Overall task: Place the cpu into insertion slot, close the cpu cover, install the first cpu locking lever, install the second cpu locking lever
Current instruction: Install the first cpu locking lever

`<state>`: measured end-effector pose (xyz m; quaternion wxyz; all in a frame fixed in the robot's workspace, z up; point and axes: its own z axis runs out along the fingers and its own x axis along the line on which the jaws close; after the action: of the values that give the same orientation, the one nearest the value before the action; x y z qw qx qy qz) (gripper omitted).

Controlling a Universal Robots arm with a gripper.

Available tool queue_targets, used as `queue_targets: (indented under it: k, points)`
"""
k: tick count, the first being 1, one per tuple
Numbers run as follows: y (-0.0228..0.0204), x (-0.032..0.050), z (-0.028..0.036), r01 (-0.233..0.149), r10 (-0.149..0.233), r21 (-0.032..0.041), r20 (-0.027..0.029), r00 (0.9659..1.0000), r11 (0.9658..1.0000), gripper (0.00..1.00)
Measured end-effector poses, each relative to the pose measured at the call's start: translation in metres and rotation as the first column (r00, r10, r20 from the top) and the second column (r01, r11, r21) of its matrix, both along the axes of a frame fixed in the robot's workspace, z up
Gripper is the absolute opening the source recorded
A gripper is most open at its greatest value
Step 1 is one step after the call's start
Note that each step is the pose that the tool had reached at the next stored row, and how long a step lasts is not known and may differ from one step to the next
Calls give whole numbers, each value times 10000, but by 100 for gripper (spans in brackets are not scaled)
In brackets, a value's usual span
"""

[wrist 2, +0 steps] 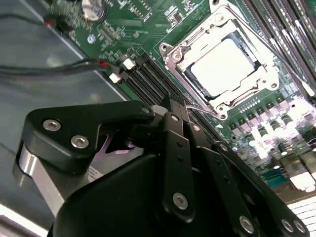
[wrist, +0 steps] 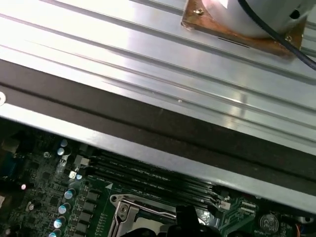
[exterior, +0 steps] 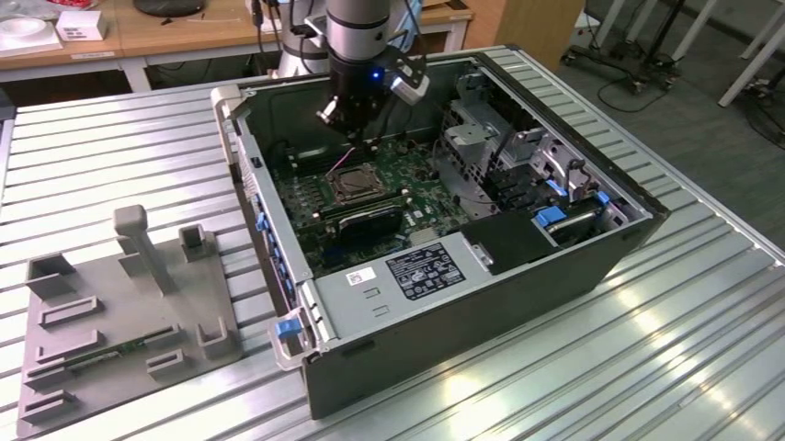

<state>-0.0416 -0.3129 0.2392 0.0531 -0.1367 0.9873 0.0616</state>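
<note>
**Around the open case**

An open computer case (exterior: 491, 276) lies on a ribbed metal table (exterior: 110, 156). Beside it, on the exterior view's left, sits a grey fixture tray (exterior: 123, 322). Behind the case stands a wooden desk (exterior: 184, 37).

In the first wrist view, a dark tip of the fingers (wrist: 190, 219) pokes up at the picture's lower edge, right against the silver metal frame of the insertion slot (wrist: 129, 213) on the green circuit board (wrist: 59, 197). Just beyond the fingers run long black memory slots (wrist: 153, 180) (several, lying side by side). Past these stands the grey metal wall of the computer case (wrist: 163, 160) with a dark band along it, and farther off lies the ribbed aluminium tabletop (wrist: 123, 54). Farthest from the fingers sits a round metal base on a copper-coloured plate (wrist: 237, 29), a black cable crossing it.
</note>
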Motion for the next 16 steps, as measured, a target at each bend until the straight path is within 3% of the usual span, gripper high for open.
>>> queue_targets:
  k: [5,6,9,12,13,16]
  points:
    - [-1,0,0,138,-138,-26,-6,9999,9999,11]
    - [0,1,-2,139,-139,-25,-47,9999,9999,11]
    - [0,24,-3,138,-140,-36,-570,9983,9999,11]
    - [-1,65,-5,135,-139,-41,-1121,9936,9999,11]
    - [0,70,-5,133,-138,-41,-1274,9918,9999,11]
    - [-1,70,-5,135,-140,-43,-1290,9915,9999,11]
